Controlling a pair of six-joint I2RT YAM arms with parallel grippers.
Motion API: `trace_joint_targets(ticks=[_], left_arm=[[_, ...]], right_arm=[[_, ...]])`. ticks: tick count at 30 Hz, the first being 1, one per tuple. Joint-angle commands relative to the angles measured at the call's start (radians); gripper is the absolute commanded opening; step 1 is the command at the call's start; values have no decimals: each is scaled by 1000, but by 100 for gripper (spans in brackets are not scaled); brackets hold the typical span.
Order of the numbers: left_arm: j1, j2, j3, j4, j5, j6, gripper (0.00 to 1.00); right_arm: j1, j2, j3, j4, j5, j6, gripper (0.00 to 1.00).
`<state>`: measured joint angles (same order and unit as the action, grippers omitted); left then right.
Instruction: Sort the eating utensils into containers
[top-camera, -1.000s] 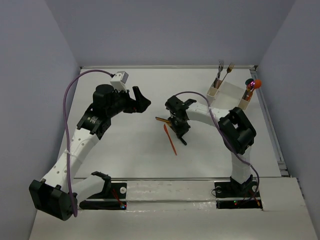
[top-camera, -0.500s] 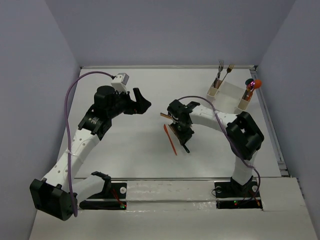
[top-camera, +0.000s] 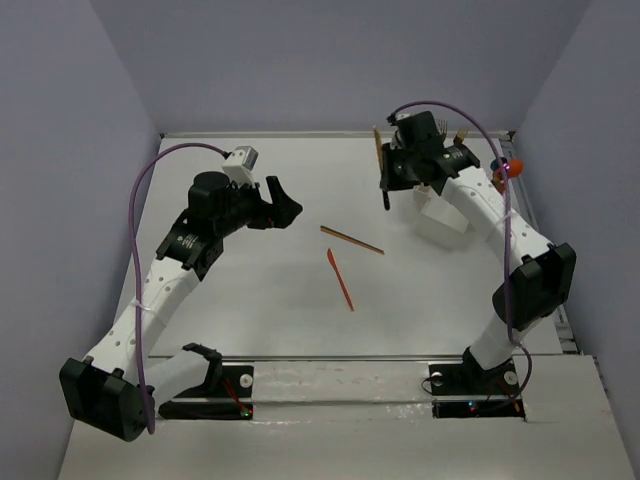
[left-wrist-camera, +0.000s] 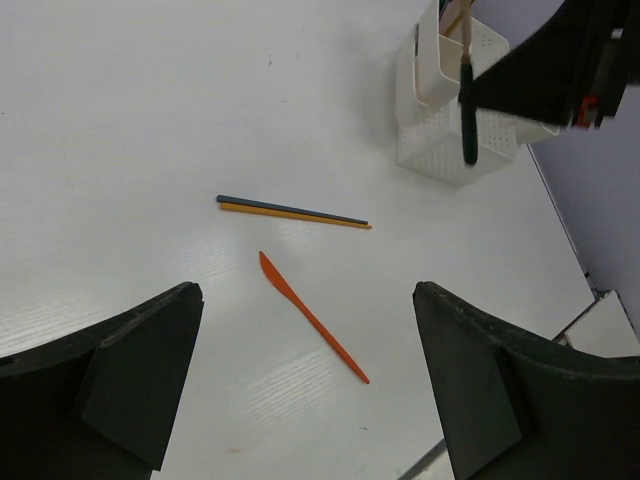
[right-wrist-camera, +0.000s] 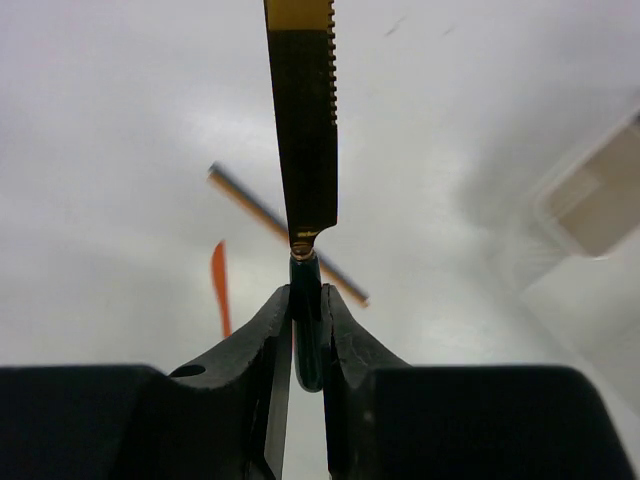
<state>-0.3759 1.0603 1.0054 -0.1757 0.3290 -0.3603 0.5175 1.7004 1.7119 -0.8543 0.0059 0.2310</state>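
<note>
My right gripper (top-camera: 390, 172) is shut on a knife with a gold serrated blade (right-wrist-camera: 303, 130) and a dark teal handle (right-wrist-camera: 306, 335). It holds the knife upright in the air, just left of the white bin (top-camera: 443, 218) at the back right. The held knife also shows in the left wrist view (left-wrist-camera: 467, 110), in front of the bin (left-wrist-camera: 440, 140). An orange-red knife (top-camera: 340, 278) and a pair of thin sticks, one gold and one dark (top-camera: 352, 240), lie on the table's middle. My left gripper (top-camera: 287, 200) is open and empty, above and left of them.
Gold forks (top-camera: 462, 132) stand in the bin's far end. An orange spoon (top-camera: 513, 167) stands in the tan cup at its right end. The right arm crosses over part of the bin. Walls close the table at the back and both sides.
My right gripper has lifted the gold and teal knife off the table's middle and carried it up and back right, next to the bin. The left arm has not moved.
</note>
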Motion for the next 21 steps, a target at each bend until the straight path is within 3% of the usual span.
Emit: trace_joint_targets(ticks=[1, 7, 14, 21], left_arm=[[-3, -14, 19, 32, 12, -3, 99], [-3, -37, 27, 16, -15, -22, 99], [-3, -59, 21, -7, -41, -32, 99], [-3, -72, 22, -19, -57, -35, 99]], right_arm=[[-140, -21, 18, 303, 183, -25, 7], [-275, 45, 28, 498, 230, -16, 7], [-300, 108, 5, 560, 259, -71, 7], [-309, 64, -153, 630, 272, -62, 7]])
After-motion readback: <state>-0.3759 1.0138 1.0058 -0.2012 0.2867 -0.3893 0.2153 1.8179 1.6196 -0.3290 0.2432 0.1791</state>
